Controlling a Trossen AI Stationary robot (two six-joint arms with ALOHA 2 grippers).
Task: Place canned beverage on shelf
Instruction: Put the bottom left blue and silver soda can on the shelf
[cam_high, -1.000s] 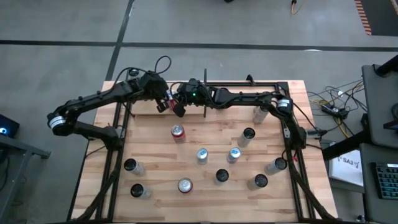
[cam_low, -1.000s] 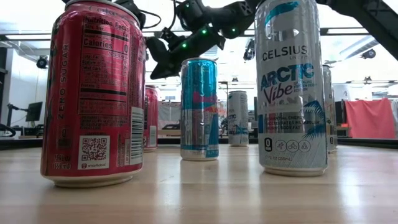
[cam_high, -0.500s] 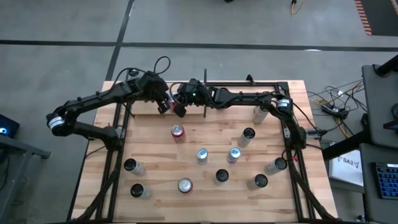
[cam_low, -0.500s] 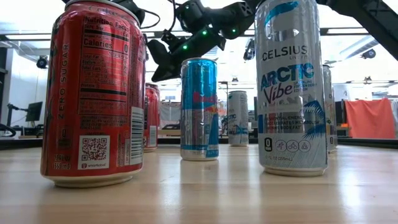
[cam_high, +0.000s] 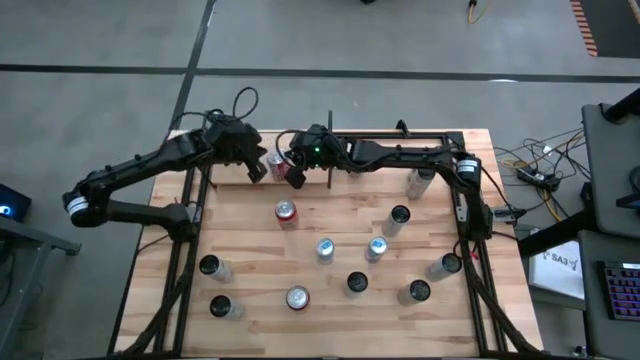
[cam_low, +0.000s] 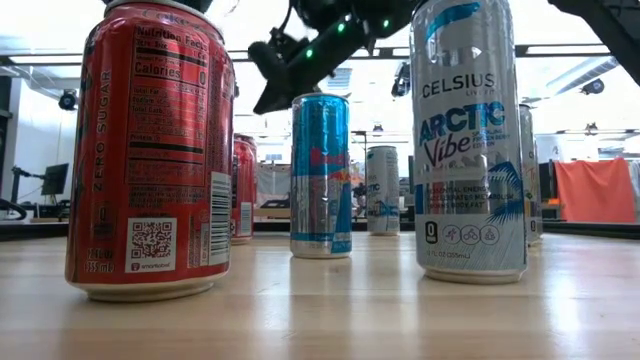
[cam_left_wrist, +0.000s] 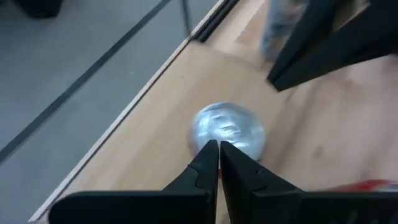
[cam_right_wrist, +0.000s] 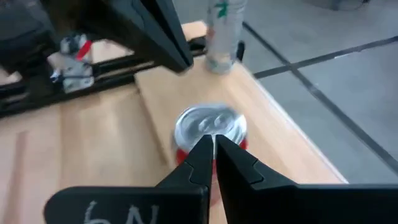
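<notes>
Red can (cam_high: 277, 163) with a silver top stands upright on the pale plywood shelf (cam_high: 225, 172) at the table's far edge, directly below both grippers' fingertips. From the right wrist, the can (cam_right_wrist: 209, 127) sits just beyond the tips of the right gripper (cam_right_wrist: 213, 142), whose fingers are pressed together and hold nothing. From the left wrist, the can's top (cam_left_wrist: 228, 129) lies just past the left gripper (cam_left_wrist: 219, 147), also pinched shut and empty. Overhead, the left gripper (cam_high: 256, 168) and right gripper (cam_high: 293, 172) flank the can from either side. Nearer the camera, more cans stand on the wooden table (cam_high: 340, 310), including another red can (cam_high: 287, 212) and a blue can (cam_high: 325, 249).
</notes>
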